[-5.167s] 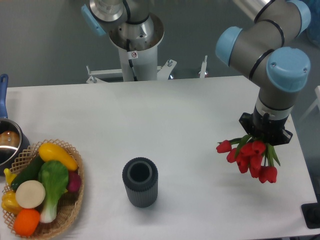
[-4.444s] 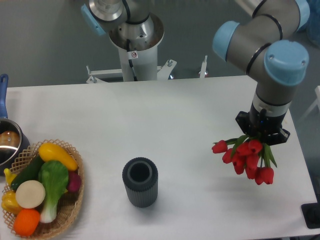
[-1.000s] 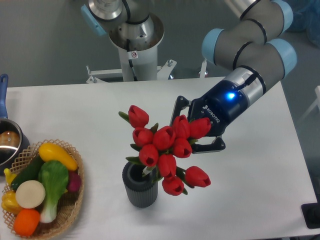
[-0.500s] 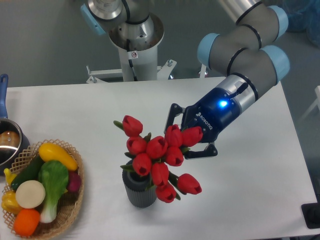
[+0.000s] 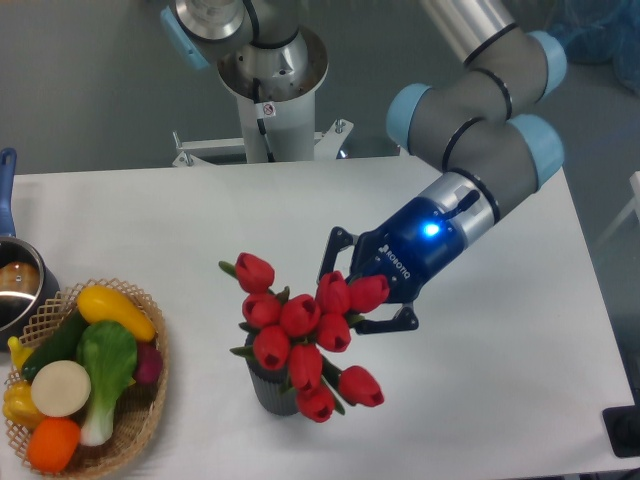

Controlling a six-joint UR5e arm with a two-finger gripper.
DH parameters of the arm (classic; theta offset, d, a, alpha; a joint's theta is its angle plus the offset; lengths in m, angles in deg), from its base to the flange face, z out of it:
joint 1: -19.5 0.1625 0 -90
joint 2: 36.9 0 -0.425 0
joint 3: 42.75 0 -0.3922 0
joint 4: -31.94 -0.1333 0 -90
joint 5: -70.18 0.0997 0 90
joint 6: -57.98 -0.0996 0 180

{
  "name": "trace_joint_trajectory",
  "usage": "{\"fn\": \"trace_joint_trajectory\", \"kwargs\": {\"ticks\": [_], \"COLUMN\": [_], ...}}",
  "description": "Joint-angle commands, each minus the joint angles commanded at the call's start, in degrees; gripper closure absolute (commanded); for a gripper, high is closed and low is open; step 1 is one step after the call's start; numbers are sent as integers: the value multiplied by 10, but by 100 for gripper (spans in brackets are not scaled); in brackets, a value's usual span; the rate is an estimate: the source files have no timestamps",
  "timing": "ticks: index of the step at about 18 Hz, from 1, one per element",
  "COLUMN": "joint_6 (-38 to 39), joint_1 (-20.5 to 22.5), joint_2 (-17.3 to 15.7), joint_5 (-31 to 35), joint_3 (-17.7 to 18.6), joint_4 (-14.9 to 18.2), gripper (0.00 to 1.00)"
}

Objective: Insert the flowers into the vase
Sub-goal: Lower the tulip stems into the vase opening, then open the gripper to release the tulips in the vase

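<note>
The flowers (image 5: 300,318), a bunch of red tulip buds with green leaves, stand over the vase (image 5: 262,388). Their lower end reaches down at its mouth. The vase is a dark grey ribbed cylinder, and the blooms hide its mouth and most of its body. Whether the stems are inside cannot be seen. My gripper (image 5: 347,292) comes in from the right, tilted down to the left. It is shut on the bunch, with its two fingers above and below the blooms and the tips hidden behind them.
A wicker basket (image 5: 143,418) with toy vegetables sits at the front left. A metal pot (image 5: 14,286) with a blue handle is at the left edge. The arm's pedestal (image 5: 270,110) stands at the back centre.
The gripper has carried the flowers from the right side of the table, turned them upright, and over the last second lowered them down and left onto the vase.
</note>
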Motion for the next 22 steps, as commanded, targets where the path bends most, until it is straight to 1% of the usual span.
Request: {"fn": "trace_joint_trajectory", "kwargs": {"ticks": [3, 5, 8, 12, 16, 22], "joint_6": [-2, -8, -14, -40, -71, -80], "joint_1": [-4, -4, -4, -4, -5, -5], "joint_2": [3, 4, -2, 2, 1, -3], "joint_5": [2, 2, 3, 5, 5, 5], "joint_3": [7, 18, 42, 54, 78, 99], "joint_4": [-2, -11, -12, -12, -12, -14], "gripper": [92, 92, 92, 90, 90, 87]}}
